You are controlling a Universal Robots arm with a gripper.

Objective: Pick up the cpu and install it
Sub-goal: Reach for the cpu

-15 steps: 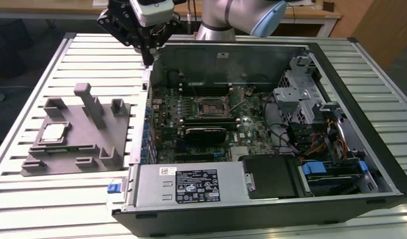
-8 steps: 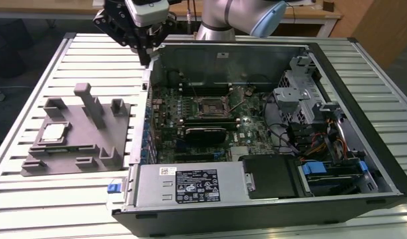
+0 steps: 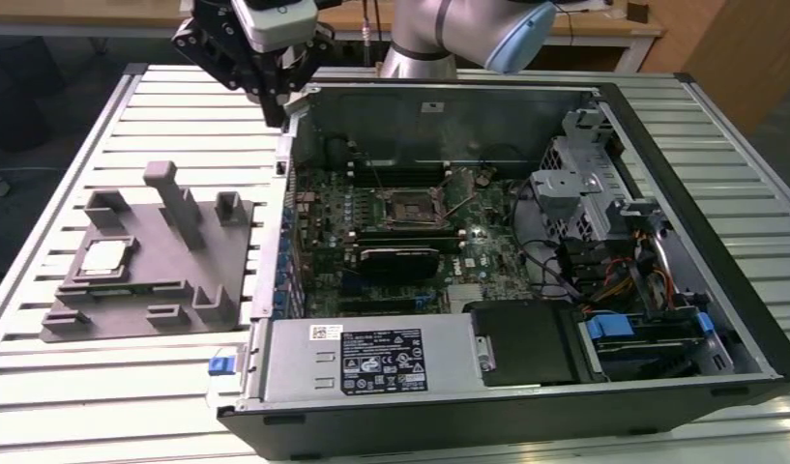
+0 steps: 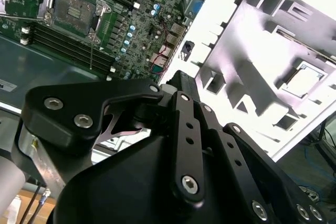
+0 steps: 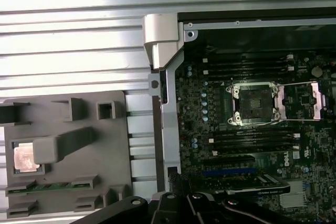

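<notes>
The cpu [image 3: 104, 256] is a small pale silvery square lying flat in a recess of the grey fixture [image 3: 136, 290], at the exterior view's left. In the first wrist view the cpu [image 5: 24, 158] is partly covered by a grey post, and the second wrist view shows the cpu [image 4: 305, 80] as a bright square. My gripper [image 3: 276, 97] hangs high over the far left corner of the computer case, well away from the cpu and holding nothing that I can see. The silvery socket frame [image 3: 405, 206] on the motherboard stands open with its lid raised.
The open computer case [image 3: 704, 222] fills the middle and the exterior view's right, with drive cages, cables and a power supply [image 3: 368, 362] inside. Memory sticks [image 3: 401, 235] flank the socket. Upright posts [image 3: 175, 198] rise from the fixture. All of it rests on a slatted metal table [image 3: 59, 174].
</notes>
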